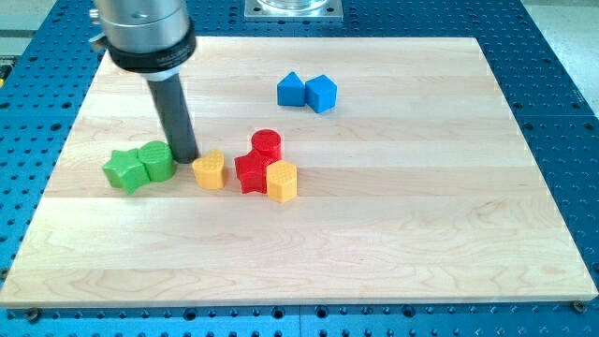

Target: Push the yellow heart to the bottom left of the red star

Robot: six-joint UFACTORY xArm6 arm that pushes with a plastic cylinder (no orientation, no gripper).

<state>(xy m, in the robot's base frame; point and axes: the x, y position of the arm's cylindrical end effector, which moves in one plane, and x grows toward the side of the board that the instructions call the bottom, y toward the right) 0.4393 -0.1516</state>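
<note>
The yellow heart [210,170] lies on the wooden board, left of the red star [251,172] with a small gap between them. My tip [186,155] rests on the board just up and left of the yellow heart, between it and the green cylinder [157,160]. A yellow hexagon block [282,180] touches the red star on its right. A red cylinder [266,144] stands just above the red star.
A green star [125,170] sits left of the green cylinder, touching it. A blue triangular block [291,90] and a blue cube [321,93] sit together near the view's top. The board's left edge [56,178] is near the green blocks.
</note>
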